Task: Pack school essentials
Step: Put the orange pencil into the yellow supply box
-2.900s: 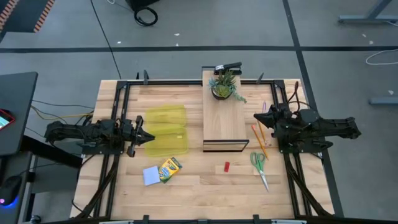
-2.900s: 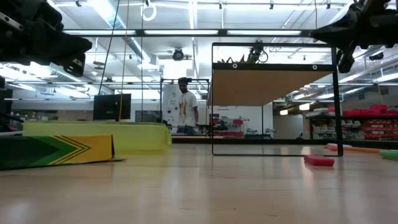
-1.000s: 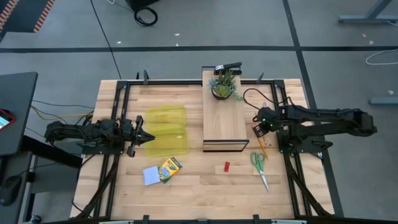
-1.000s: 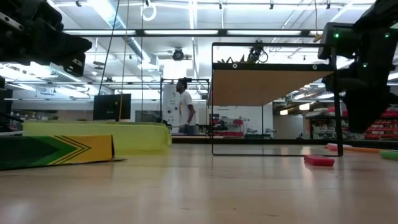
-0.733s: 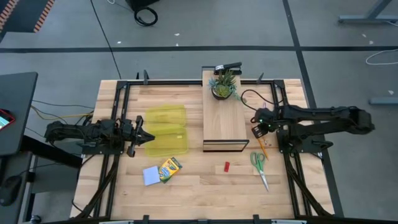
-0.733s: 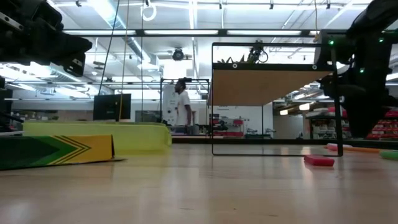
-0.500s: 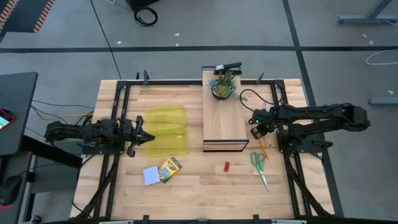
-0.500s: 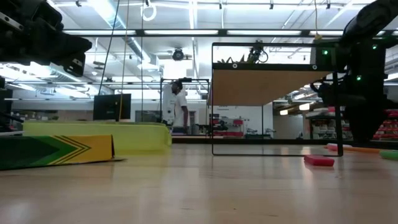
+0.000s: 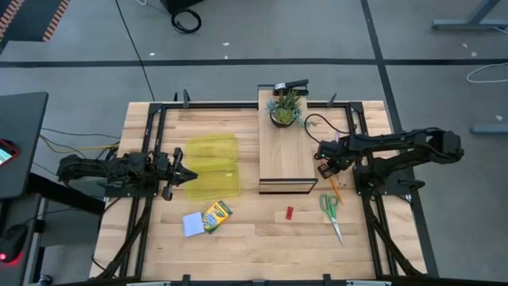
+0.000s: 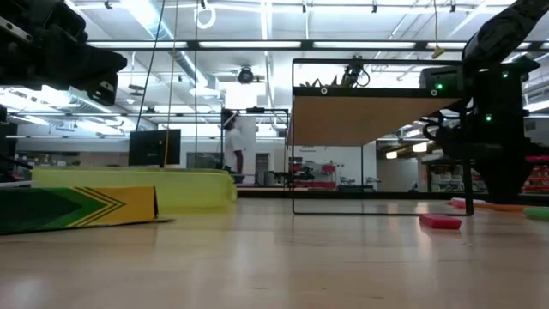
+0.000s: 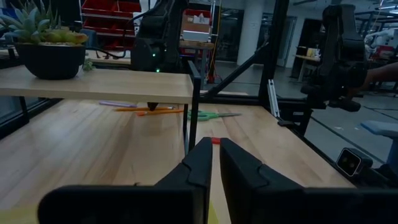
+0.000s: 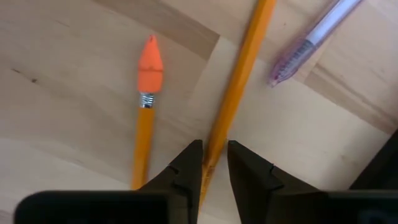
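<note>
My right gripper (image 9: 324, 168) points down at the table just right of the wooden stand, closing on the longer orange pencil (image 12: 239, 74). A second orange pencil with an eraser cap (image 12: 146, 93) and the thin purple pen (image 12: 314, 38) lie beside it. The green-handled scissors (image 9: 331, 210) and the red block (image 9: 290, 212) lie flat nearer the front edge. The crayon box (image 9: 216, 214) and the pale blue notepad (image 9: 192, 224) lie at front left. My left gripper (image 9: 179, 176), shut (image 11: 216, 163), waits at the yellow case (image 9: 213, 167). My right gripper has the longer orange pencil's shaft (image 12: 214, 144) between its two fingers (image 12: 188, 167), one on each side. The fingers come from above, pointing down. The pencil lies flat on the table and runs out past the fingertips.
A wooden stand with a black frame (image 9: 287, 155) sits mid-table and carries the potted plant (image 9: 286, 110) at its far end. It stands close to the left of my right gripper. Black rails (image 9: 151, 143) run along both table sides. A person (image 10: 230, 137) is in the room behind.
My right gripper came down onto the pencils and shifted a little toward the table's near edge. The arm's upper links swung toward the far edge. The person in the room behind walked to the left.
</note>
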`<state>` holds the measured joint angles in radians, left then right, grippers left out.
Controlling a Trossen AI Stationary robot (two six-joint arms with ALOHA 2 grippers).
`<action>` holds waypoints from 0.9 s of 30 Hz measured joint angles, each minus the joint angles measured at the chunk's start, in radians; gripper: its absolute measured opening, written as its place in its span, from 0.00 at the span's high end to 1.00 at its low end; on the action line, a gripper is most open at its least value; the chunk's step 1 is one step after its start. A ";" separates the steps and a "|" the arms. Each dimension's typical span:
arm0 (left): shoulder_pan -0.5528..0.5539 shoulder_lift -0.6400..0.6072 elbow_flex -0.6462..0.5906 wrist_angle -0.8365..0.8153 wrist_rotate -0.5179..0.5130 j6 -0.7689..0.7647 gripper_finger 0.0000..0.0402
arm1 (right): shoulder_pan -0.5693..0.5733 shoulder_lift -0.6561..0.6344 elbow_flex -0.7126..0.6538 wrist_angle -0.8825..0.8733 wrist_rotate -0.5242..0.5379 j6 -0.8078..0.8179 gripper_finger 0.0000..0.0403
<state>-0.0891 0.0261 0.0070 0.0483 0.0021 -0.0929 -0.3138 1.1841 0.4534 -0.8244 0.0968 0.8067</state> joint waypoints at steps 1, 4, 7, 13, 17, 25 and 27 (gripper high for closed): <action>0.000 0.000 0.000 0.000 0.000 0.000 0.90 | 0.000 0.001 0.000 0.001 -0.001 0.003 0.81; 0.000 0.000 0.000 0.000 0.000 0.000 0.91 | 0.000 0.002 0.000 0.004 -0.005 0.006 0.84; 0.000 0.000 0.000 0.000 0.000 0.000 0.92 | 0.000 0.002 -0.001 0.006 -0.011 0.006 0.88; 0.000 0.000 0.000 0.000 0.000 0.000 0.92 | 0.000 0.003 -0.002 0.004 -0.012 0.014 0.94; 0.000 0.000 0.000 0.000 0.000 -0.001 0.91 | 0.000 -0.006 -0.002 0.004 -0.013 0.025 0.95; 0.000 0.000 0.000 0.000 0.000 -0.001 0.91 | -0.001 -0.104 -0.008 -0.001 0.003 0.050 0.96; 0.000 0.000 0.000 0.000 0.000 0.000 0.92 | -0.001 -0.124 -0.008 -0.016 -0.001 0.058 0.97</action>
<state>-0.0893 0.0261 0.0069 0.0479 0.0017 -0.0933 -0.3145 1.0606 0.4454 -0.8400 0.0958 0.8646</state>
